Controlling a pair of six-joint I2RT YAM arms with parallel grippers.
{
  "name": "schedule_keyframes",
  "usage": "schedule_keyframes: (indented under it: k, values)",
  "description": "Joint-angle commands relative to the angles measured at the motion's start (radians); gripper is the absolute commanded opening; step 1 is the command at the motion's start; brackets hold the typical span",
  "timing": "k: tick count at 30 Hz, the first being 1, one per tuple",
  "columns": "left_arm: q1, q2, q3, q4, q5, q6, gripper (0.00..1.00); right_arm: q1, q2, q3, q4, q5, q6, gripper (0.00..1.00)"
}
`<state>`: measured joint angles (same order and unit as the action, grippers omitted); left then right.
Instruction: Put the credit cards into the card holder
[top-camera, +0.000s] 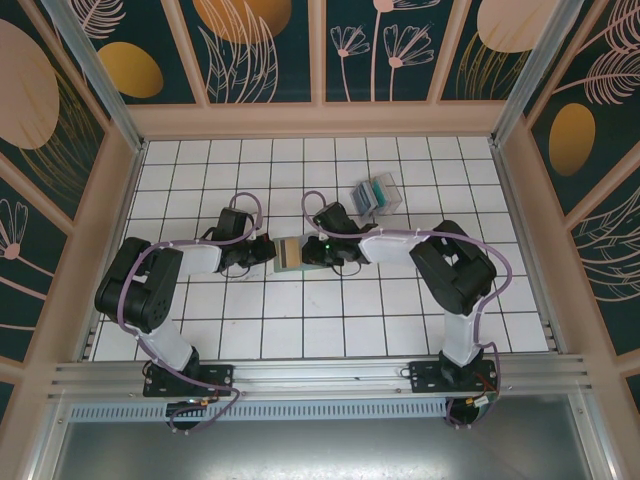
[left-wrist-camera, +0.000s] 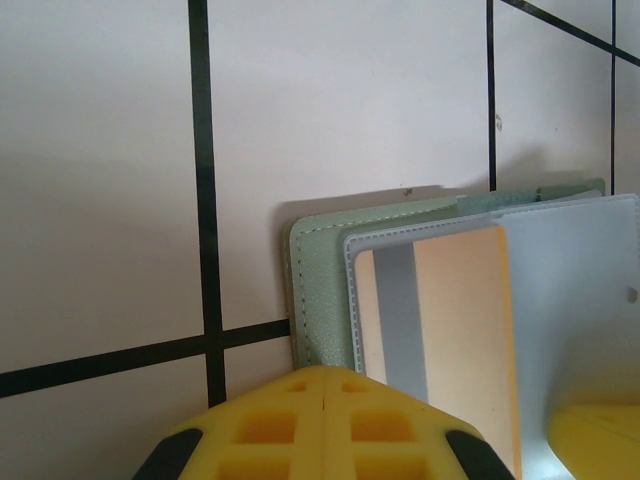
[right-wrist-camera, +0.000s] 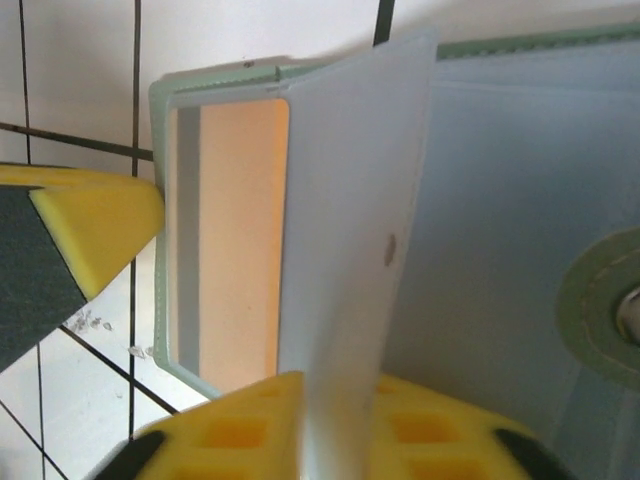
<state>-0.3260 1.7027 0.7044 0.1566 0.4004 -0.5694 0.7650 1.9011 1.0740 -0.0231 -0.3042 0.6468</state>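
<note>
The sage-green card holder (top-camera: 288, 253) lies open on the tiles between my two grippers. A peach card with a grey stripe (left-wrist-camera: 450, 320) sits in its left pocket, under a pale cover. My left gripper (left-wrist-camera: 325, 372) is shut, its yellow tips resting on the holder's green edge (left-wrist-camera: 315, 290). My right gripper (right-wrist-camera: 335, 395) is closing on the holder's whitish translucent inner flap (right-wrist-camera: 355, 200), which stands up from the bluish-grey lining (right-wrist-camera: 500, 230). A bunch of blue and grey credit cards (top-camera: 376, 195) lies apart, on the tiles behind and to the right.
White tiled floor (top-camera: 330, 320) with dark grout, fenced by pale wooden walls. Both arms reach in from the near edge and meet at the middle. The left gripper's yellow finger (right-wrist-camera: 90, 225) sits just beside the holder's left edge in the right wrist view.
</note>
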Motion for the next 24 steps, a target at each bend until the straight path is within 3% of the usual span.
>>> schedule_keyframes:
  k: [1,5,15,19,24]
  values:
    - [0.002,0.021,-0.002,-0.076,-0.004,0.005,0.05,-0.012,-0.022,-0.014,0.030,-0.033,0.013,0.06]
    - [0.002,0.025,-0.002,-0.077,-0.014,0.008,0.05,-0.010,-0.056,-0.004,-0.024,0.027,-0.026,0.00]
    - [0.003,0.017,0.007,-0.069,-0.011,-0.009,0.08,0.011,-0.053,0.050,-0.070,0.044,-0.068,0.00]
    - [0.005,-0.014,0.008,-0.068,-0.017,-0.019,0.19,0.024,-0.024,0.083,-0.063,0.022,-0.073,0.04]
    - [0.030,-0.060,0.007,-0.068,-0.007,-0.033,0.22,0.051,0.010,0.151,-0.071,0.012,-0.095,0.15]
